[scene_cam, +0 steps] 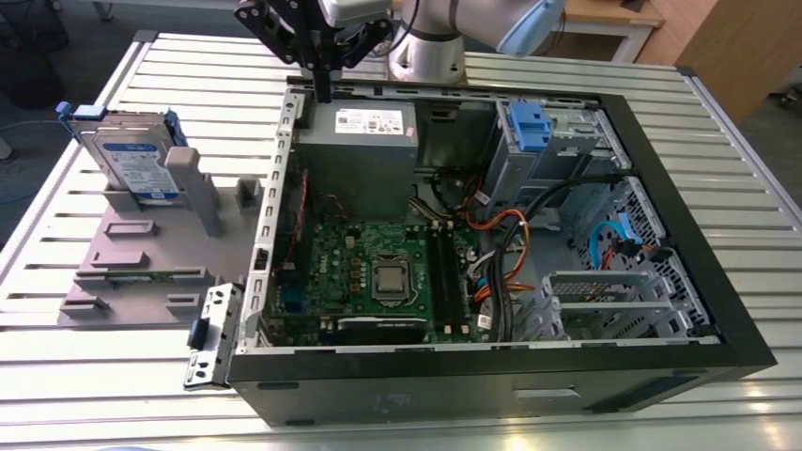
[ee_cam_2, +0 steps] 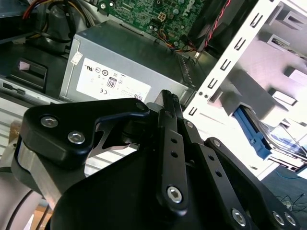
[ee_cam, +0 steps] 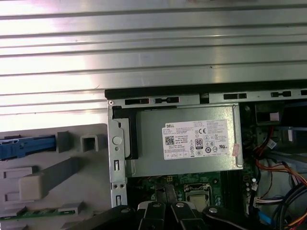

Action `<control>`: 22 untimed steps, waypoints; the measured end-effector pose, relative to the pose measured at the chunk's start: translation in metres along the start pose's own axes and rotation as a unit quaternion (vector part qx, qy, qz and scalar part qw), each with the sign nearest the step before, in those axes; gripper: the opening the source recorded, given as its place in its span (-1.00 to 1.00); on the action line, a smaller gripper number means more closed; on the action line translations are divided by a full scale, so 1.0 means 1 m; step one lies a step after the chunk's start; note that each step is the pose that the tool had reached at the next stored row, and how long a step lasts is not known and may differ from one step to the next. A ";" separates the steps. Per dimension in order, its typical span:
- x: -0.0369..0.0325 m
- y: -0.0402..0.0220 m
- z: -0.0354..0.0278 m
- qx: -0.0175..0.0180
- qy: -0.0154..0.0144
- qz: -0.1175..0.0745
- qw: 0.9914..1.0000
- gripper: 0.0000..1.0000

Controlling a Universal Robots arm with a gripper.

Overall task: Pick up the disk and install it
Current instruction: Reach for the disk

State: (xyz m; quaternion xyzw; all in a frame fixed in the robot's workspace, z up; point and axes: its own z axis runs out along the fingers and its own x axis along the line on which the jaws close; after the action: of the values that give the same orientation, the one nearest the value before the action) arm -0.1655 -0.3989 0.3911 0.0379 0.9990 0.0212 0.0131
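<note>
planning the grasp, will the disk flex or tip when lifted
Probably stiff: the disk looks metal-bodied in a blue frame, so likely heavy for its size. Standing on edge in the grey holder, it may tip if nudged sideways.

Claw [scene_cam: 323, 94] — closed, vertical, downward

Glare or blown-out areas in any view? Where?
Exterior view: glare streaks on the table slats nearest the camera, case interior in shade, disk evenly lit. First wrist view: table slats washed out in bright bands. Second wrist view: white case frame and the grey fixture beside it blown out.
</note>
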 end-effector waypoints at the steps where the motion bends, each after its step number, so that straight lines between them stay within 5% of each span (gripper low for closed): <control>1: 0.0003 0.0000 0.0000 0.000 0.000 0.000 1.000 -0.79; 22: 0.0069 -0.0005 -0.0002 0.001 0.000 0.000 1.000 -0.79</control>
State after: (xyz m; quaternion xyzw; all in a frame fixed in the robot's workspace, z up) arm -0.1724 -0.3989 0.3911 0.0378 0.9990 0.0197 0.0132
